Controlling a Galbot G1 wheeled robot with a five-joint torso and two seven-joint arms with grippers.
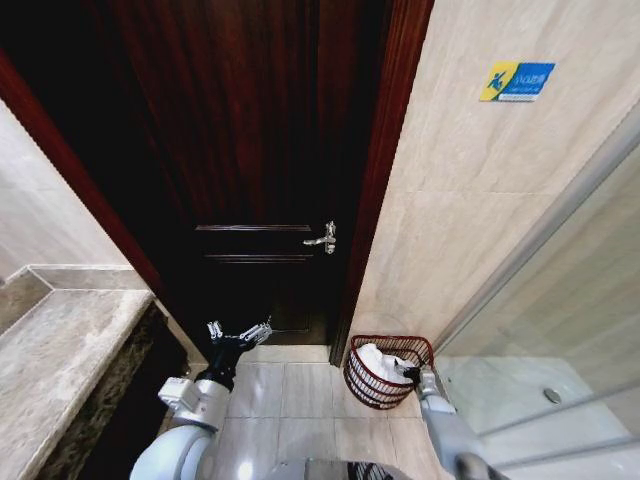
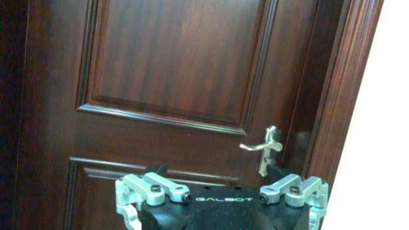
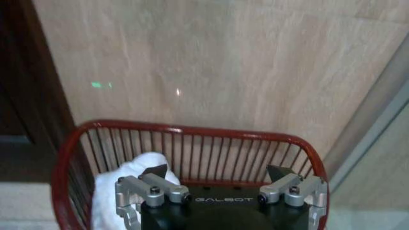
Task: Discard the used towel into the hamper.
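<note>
Towel (image 1: 378,362) first: we see its white folds lying inside the hamper (image 1: 362,388), the red-brown wire basket on the tiled floor beside the wall and the dark door (image 1: 260,150). Our right gripper (image 1: 412,376) hangs at the hamper's near rim, fingers spread wide with nothing between them, the cloth lying beside 1 fingertip in the wrist view. We judge the drop done; only pulling the arm clear seems left. Our left gripper (image 1: 239,332) waits open near the door, facing its handle (image 1: 324,238).
</note>
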